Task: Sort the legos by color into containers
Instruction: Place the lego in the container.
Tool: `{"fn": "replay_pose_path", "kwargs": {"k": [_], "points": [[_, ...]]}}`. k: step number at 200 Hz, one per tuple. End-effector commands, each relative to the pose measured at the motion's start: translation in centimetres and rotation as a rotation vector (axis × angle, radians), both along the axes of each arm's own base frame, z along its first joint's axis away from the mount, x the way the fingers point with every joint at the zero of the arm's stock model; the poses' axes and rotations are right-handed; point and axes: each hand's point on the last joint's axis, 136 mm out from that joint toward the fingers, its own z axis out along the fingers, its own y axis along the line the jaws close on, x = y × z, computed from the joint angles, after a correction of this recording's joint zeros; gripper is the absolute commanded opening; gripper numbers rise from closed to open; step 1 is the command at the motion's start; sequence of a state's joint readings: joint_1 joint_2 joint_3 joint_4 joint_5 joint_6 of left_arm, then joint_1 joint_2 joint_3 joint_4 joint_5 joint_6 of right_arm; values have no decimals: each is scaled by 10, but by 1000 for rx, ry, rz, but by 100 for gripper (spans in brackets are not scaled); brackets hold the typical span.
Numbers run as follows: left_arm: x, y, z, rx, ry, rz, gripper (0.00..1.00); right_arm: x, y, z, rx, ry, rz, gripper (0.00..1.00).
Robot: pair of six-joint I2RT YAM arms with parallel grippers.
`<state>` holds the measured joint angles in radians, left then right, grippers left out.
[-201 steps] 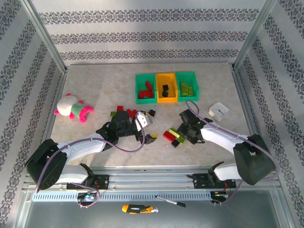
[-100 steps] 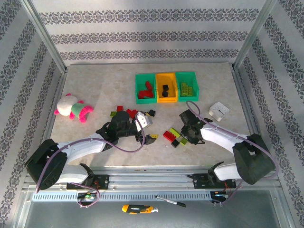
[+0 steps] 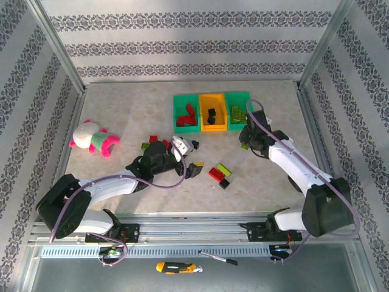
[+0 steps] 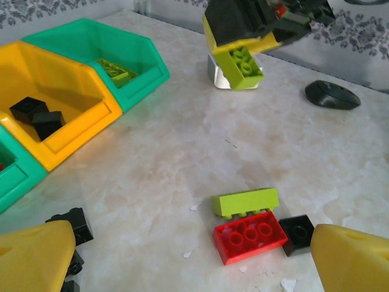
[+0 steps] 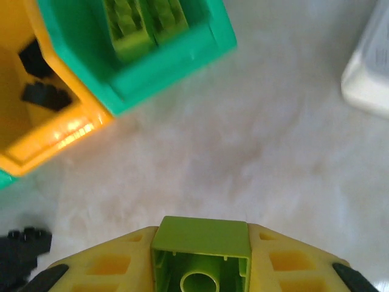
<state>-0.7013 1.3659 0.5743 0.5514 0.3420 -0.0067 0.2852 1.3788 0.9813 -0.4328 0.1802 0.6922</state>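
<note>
While the worktop carries three joined bins at the back, the right arm's jaws are clamped on a lime brick near the right-hand green bin, and the left arm's jaws gape wide, empty, near loose bricks, red, lime and black.

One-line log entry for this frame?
right gripper: shut on lime brick, near right green bin | left gripper: open, red brick ahead
</note>
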Motion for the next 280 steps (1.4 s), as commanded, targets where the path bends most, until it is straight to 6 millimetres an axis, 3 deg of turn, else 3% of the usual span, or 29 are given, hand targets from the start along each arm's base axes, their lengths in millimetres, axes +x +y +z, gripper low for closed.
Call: {"fn": "replay_pose_path", "kwargs": {"k": [1,40,83,109,135,150,170,197,235,280], "points": [[11,-12,27,-100,-55,22,99,49,-7,22,-124,-119,81,29],[15,-18,27,-133,-67,14,99,120,-8,24,-181,-182,108,28],[20,-18,24,-121,-67,32,99,178,-2,9,-175,-223,132,28],[21,-17,23,-109,-66,41,99,201,-5,-3,-177,-218,125,30],[22,-15,21,-104,-49,55,99,210,-13,-7,-130,-191,105,33],[23,-14,19,-100,-36,65,99,212,-14,-3,-129,-211,110,43],[30,-7,16,-73,7,130,99,210,-12,6,-134,-223,132,66],[43,13,6,28,96,275,99,197,-8,22,-123,-249,167,79],[52,42,-5,102,210,457,99,154,12,50,-99,-314,278,85],[62,73,-22,130,360,658,99,70,52,63,-101,-342,467,86]]}}
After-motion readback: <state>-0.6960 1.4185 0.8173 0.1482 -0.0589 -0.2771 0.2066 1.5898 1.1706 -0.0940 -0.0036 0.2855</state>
